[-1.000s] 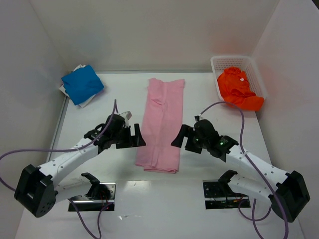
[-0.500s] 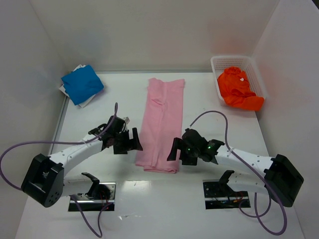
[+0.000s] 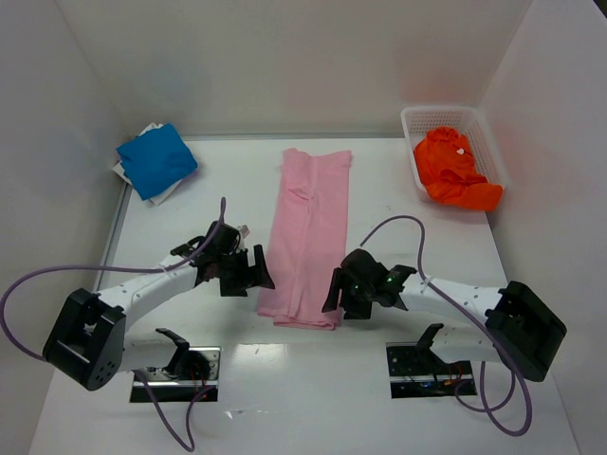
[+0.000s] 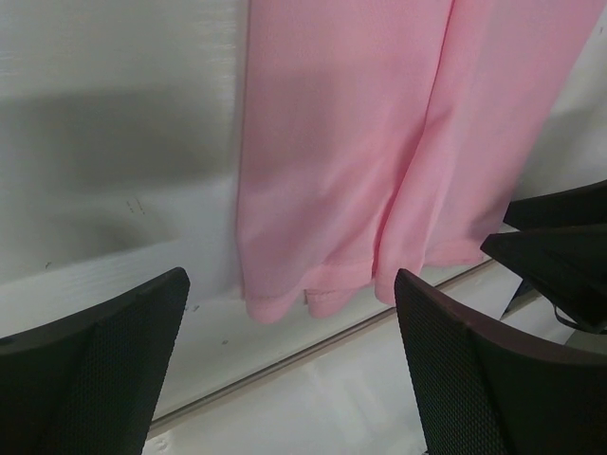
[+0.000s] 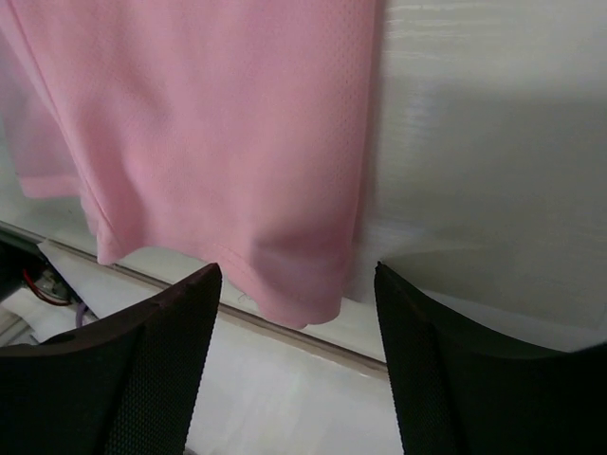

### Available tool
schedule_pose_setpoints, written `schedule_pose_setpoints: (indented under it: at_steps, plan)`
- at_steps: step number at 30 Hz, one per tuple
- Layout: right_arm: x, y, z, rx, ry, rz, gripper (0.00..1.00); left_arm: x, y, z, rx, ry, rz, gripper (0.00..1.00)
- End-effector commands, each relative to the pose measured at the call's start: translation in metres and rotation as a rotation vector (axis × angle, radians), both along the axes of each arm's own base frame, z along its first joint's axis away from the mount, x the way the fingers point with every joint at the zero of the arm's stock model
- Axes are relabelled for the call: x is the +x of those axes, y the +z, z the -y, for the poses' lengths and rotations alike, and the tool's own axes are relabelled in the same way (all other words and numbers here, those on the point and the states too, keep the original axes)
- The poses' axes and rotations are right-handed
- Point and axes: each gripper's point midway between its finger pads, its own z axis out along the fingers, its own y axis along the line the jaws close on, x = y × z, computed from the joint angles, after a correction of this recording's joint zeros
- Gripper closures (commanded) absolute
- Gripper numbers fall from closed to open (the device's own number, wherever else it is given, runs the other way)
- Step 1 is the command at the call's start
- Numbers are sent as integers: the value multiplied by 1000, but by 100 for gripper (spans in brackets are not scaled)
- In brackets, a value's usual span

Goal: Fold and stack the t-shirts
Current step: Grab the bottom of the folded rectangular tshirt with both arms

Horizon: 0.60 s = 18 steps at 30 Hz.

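A pink t-shirt [image 3: 309,227], folded lengthwise into a long strip, lies flat in the middle of the table. Its near hem shows in the left wrist view [image 4: 351,190] and the right wrist view [image 5: 218,142]. My left gripper [image 3: 254,272] is open and empty beside the hem's near left corner. My right gripper [image 3: 336,289] is open and empty beside the near right corner. A folded blue t-shirt [image 3: 156,159] lies at the far left. An orange t-shirt [image 3: 452,169] is crumpled in the white basket [image 3: 413,118] at the far right.
White walls close in the table on the left, back and right. Two black base plates [image 3: 180,365] sit at the near edge. Purple cables [image 3: 47,280] loop beside each arm.
Both grippers moved a little toward me and down, close to the shirt's near hem corners. The shirt has not moved.
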Motion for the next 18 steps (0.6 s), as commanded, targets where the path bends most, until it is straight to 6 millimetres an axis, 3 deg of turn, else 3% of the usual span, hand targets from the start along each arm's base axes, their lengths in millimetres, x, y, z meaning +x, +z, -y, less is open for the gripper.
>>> schedule_pose_setpoints:
  at_steps: [1,6,7,8,12,18]
  plan:
    - [4,-3,-8,3,-9,-2,29,-3,-3,4,-27,3,-35,4]
    - [7,-8,-11,-24,0,-19,46,-4,-3,5,-34,-2,-39,4]
    - [7,-11,-10,-32,0,-26,53,-4,-3,5,-34,-2,-39,4]
    - [12,-4,-6,-48,-40,-2,70,-5,-2,6,-41,-6,-42,4]
    - [11,-2,-2,-55,-56,-2,79,-10,-3,7,-53,-26,-54,4]
    - [9,-4,14,-115,-107,-9,82,-22,-8,14,-62,-105,-80,5]
